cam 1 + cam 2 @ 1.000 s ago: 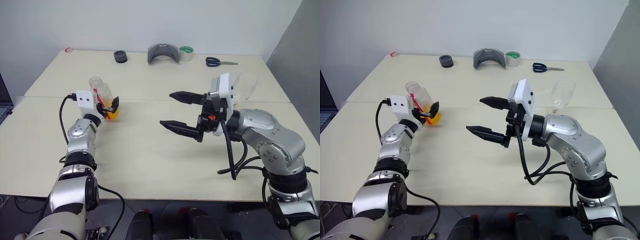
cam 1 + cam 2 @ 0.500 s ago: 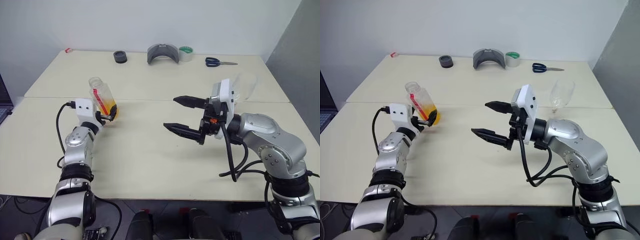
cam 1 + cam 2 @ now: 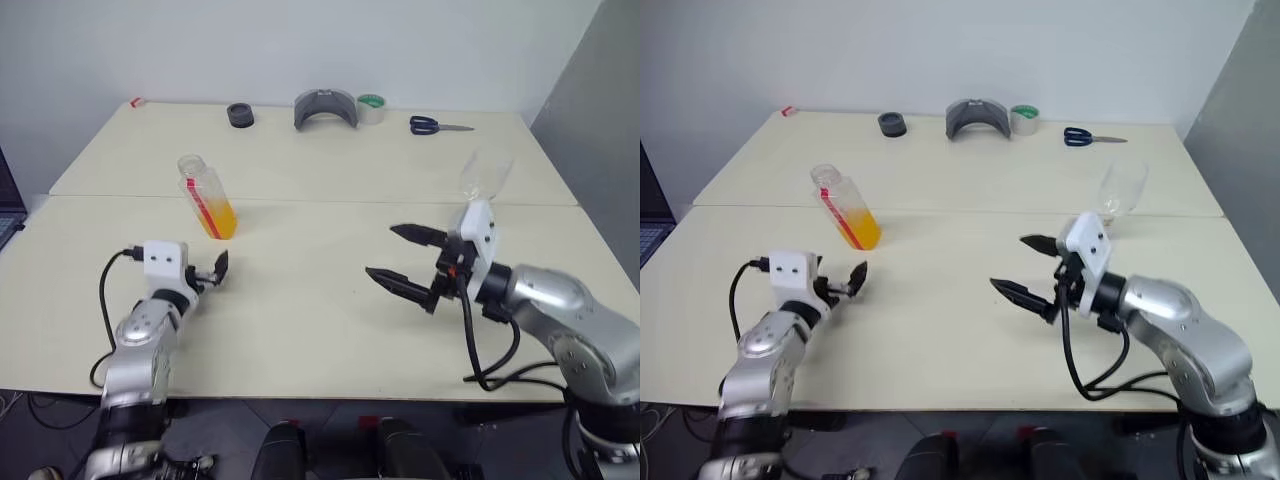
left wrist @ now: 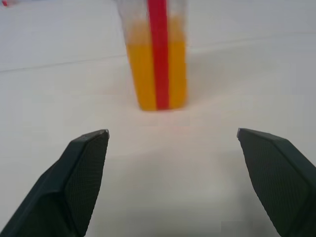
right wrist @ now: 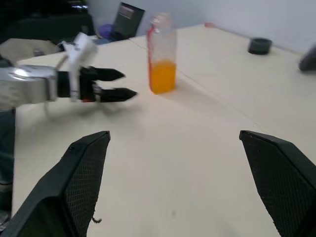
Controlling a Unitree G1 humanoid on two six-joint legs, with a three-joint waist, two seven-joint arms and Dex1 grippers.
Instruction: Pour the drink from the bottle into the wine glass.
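While one gripper hangs low over the near table [image 3: 300, 330] and the other higher, the left gripper [image 3: 218, 270] and right gripper [image 3: 405, 262] gape wide, holding nothing. Farther back, the bottle [image 3: 206, 198] stands free beyond the left one, drink [image 3: 220, 220] inside. Farther right stands the wine glass [image 3: 1122, 189].

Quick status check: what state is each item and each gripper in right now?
bottle: standing on the table, free, roughly a third full of orange drink
wine glass: upright, looks empty
left gripper: jaws open, holding nothing
right gripper: jaws open, holding nothing
scissors: closed, lying flat
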